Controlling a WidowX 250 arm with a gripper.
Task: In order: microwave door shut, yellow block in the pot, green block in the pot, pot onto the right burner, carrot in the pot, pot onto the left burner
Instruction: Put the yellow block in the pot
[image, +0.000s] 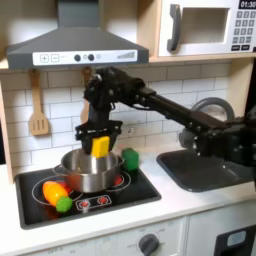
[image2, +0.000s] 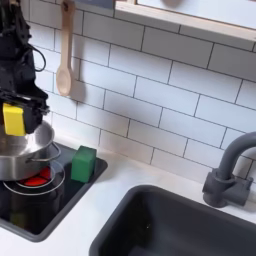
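Above the pot (image: 88, 168), the gripper (image: 100, 143) is holding the yellow block (image: 101, 146) clenched between its fingers, hanging over the rim. Up top in the first exterior view, the microwave door (image: 198, 28) is looking shut, so that step seems done. Waiting beside the pot is the green block (image2: 83, 163); the carrot (image: 57, 193) is lying on the stove's front left. Both slides are remaining too.

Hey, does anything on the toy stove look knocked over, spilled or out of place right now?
Nothing stands out. The pot sits upright on the stove; the gripper holds the yellow block above it; the green block and carrot rest beside it.
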